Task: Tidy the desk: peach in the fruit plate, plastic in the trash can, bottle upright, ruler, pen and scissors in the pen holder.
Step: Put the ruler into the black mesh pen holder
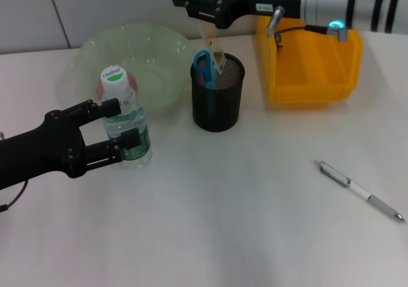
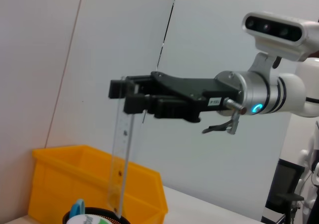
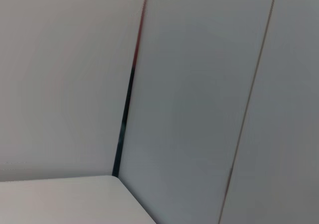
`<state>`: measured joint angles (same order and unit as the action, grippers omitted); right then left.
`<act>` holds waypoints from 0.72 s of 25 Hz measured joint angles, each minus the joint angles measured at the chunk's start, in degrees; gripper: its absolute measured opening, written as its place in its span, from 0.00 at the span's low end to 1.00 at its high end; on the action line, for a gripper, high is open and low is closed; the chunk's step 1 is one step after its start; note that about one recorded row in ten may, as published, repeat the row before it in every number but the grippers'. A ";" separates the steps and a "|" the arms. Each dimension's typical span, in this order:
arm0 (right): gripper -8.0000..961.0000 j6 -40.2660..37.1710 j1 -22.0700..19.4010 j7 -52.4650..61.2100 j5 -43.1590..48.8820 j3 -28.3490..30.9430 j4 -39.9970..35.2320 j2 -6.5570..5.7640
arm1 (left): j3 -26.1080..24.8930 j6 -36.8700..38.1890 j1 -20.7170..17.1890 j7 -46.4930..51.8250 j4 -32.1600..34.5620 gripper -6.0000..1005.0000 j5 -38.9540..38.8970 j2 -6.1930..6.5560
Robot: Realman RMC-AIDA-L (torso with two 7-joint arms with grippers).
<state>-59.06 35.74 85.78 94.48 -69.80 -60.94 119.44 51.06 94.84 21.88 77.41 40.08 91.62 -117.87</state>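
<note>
Ruler [image 1: 213, 48] hangs upright in the right pincer [image 1: 194, 9], clamped at its top, lower end inside the pen holder [image 1: 217, 102]. Left pincer [image 1: 115, 131] is open in front of the upright bottle [image 1: 124, 118] on the surface [image 1: 255, 204]. Pen [image 1: 361, 191] lies well apart.

We take this for a robot test room rather than a home or office. We see a bare white table [image 1: 223, 223] set against plain pale wall panels [image 3: 199, 84] with thin seams. At the table's far edge stands a yellow parts bin [image 1: 312, 64], and the robot's own right wrist camera shows beside it.
</note>
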 joint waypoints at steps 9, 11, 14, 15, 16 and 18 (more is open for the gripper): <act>0.41 1.56 0.55 -8.61 -9.30 -1.13 8.29 -0.06 | 0.00 0.17 -0.04 0.02 0.00 0.80 0.10 0.01; 0.41 1.62 0.60 -9.58 -10.40 -1.14 9.54 -0.06 | 0.00 0.27 -0.05 0.02 0.00 0.80 0.13 0.01; 0.42 2.28 0.64 -9.94 -10.81 -1.16 10.87 -0.01 | -0.34 0.88 -0.24 0.03 0.00 0.80 0.17 0.02; 0.42 2.60 0.65 -10.02 -10.83 -1.18 11.34 0.00 | -0.42 1.06 -0.24 0.03 0.00 0.80 0.18 0.02; 0.42 2.86 0.65 -10.12 -10.85 -1.18 11.82 0.00 | -0.46 1.20 -0.25 0.03 0.00 0.80 0.18 0.01; 0.42 3.21 0.65 -10.90 -11.42 -1.20 13.00 0.00 | -0.47 1.23 -0.26 0.03 0.00 0.80 0.18 0.01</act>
<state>-55.85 36.39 74.88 83.06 -71.00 -47.94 119.44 50.59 96.07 21.62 77.43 40.08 91.79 -117.86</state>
